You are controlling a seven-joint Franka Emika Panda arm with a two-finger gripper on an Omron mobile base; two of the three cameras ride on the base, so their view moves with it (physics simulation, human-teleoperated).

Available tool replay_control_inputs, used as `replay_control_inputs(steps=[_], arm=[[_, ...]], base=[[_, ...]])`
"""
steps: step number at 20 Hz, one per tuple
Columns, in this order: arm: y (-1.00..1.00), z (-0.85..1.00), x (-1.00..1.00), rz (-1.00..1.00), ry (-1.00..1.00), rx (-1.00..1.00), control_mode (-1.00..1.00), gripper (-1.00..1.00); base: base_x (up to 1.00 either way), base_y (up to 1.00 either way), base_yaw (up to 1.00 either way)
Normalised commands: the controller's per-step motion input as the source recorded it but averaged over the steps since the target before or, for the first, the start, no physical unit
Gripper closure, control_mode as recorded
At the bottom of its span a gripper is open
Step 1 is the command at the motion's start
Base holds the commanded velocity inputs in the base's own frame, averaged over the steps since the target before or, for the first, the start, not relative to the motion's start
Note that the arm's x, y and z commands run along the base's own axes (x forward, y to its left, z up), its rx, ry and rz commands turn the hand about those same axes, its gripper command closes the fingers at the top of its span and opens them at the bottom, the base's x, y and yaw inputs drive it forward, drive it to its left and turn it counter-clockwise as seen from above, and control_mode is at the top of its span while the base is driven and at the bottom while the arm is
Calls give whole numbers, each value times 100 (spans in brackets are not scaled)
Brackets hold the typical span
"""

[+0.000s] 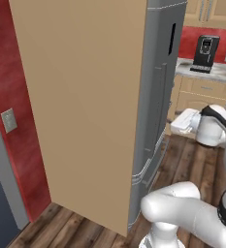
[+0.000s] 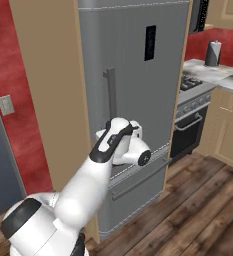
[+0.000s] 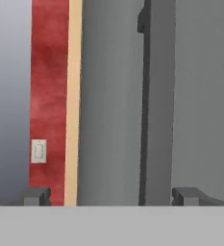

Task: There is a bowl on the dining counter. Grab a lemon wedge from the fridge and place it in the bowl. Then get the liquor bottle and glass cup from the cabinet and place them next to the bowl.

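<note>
Dark finger tips of the gripper [image 3: 111, 196] stand spread as wide as they go, with nothing between them. Straight ahead, a little toward the right tip, runs the long vertical bar handle [image 3: 146, 110] on the closed grey fridge [image 3: 113, 105], near but not yet touched. Beyond the left tip lie a tan wood side panel [image 3: 74, 96] and a red wall with a pale switch plate [image 3: 38, 151].

To do this step well, I judge the jaws should be centred on the bar, eased forward until it sits between the pads, then closed before pulling. The lemon wedge is presumably behind that shut door.

No writing is legible; the door's dark panel [image 2: 150, 43] is blank.
</note>
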Motion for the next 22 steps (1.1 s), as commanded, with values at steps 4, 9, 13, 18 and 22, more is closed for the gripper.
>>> replay_control_inputs(steps=[4,9,13,18,22], arm=[[0,0,28,0,0,4,-100,-100],[0,0,29,0,0,1,-100,-100],[2,0,30,0,0,0,-100,-100],[3,0,33,0,0,0,-100,-100],[0,0,29,1,0,0,-100,-100]], base=[[0,0,0],[0,0,0],[0,0,0],[0,0,0],[0,0,0]])
